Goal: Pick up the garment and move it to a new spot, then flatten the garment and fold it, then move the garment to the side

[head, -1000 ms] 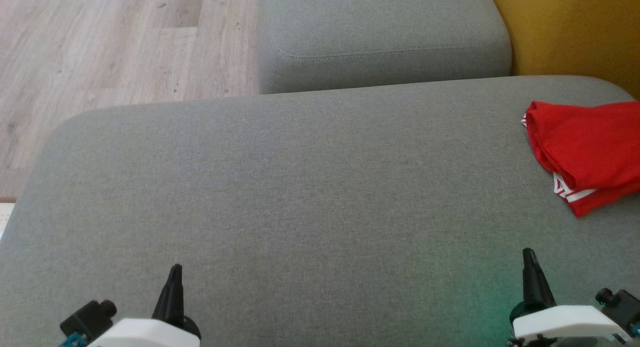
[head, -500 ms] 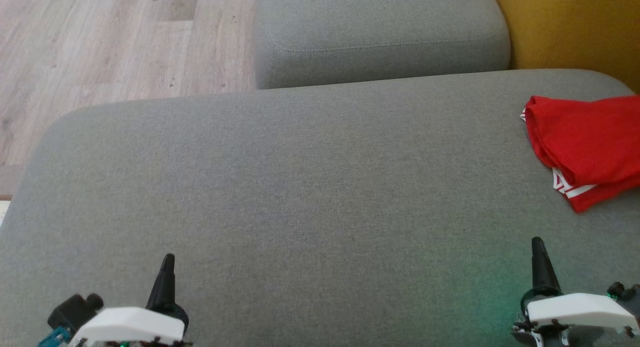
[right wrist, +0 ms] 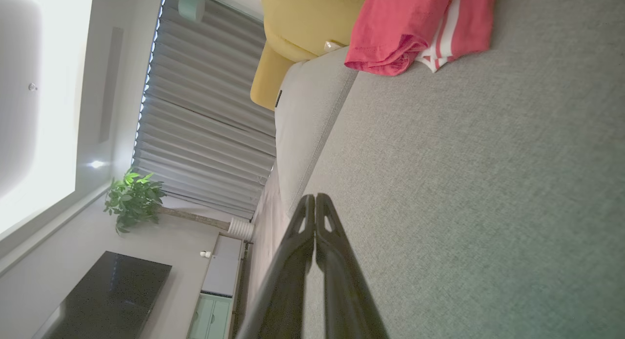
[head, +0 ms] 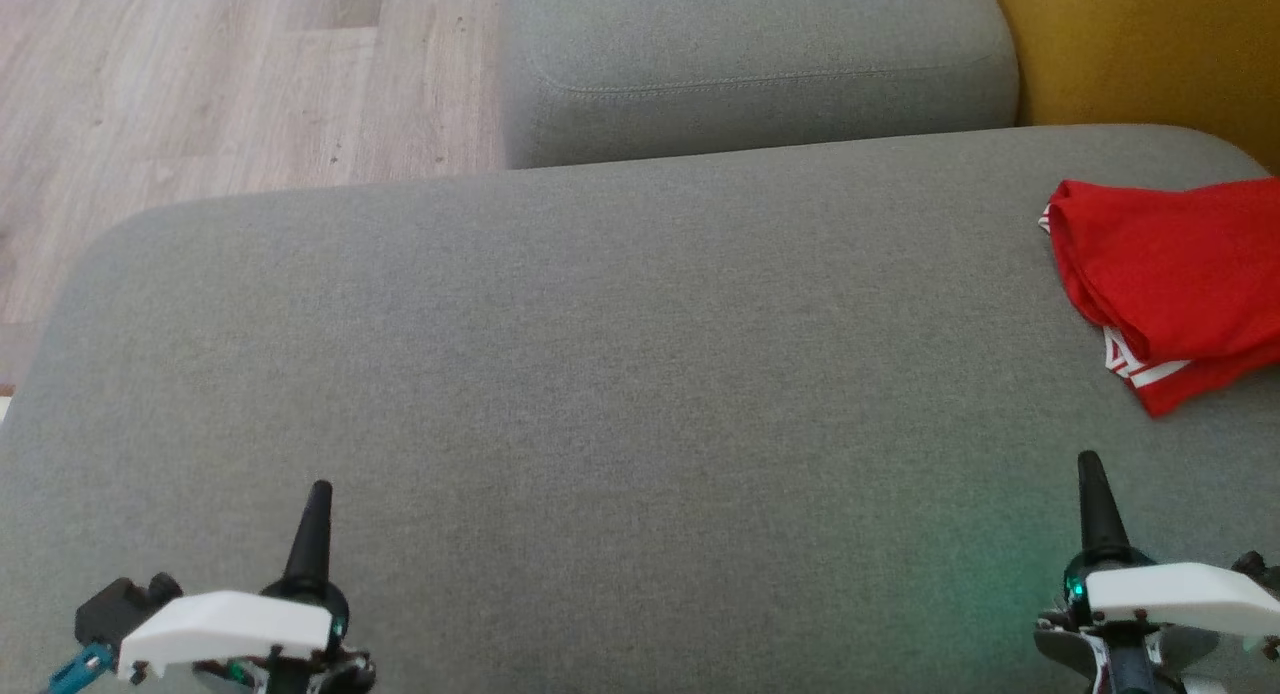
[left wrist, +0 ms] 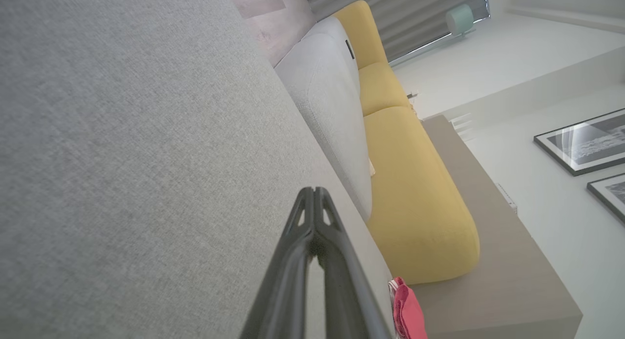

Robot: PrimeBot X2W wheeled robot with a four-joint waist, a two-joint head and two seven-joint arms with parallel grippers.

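Note:
The garment [head: 1175,279], red with white stripes, lies folded at the right edge of the grey cushion [head: 600,374]; it also appears as a pink-red bundle [right wrist: 415,26] in the right wrist view and as a sliver [left wrist: 406,312] in the left wrist view. My left gripper [head: 318,494] sits at the lower left, shut and empty, its fingertips pressed together [left wrist: 315,191]. At the lower right my right gripper [head: 1090,464] is shut too, holding nothing [right wrist: 315,198]. It hovers a short way below the garment, apart from it.
A second grey cushion [head: 750,64] stands beyond the near one, with a yellow seat [head: 1150,54] at the back right. Wooden floor [head: 200,84] lies beyond the cushion's left far edge.
Both grippers have slid a little up the view and outward. The whole picture shifted slightly, so the camera moved. The garment lies as before.

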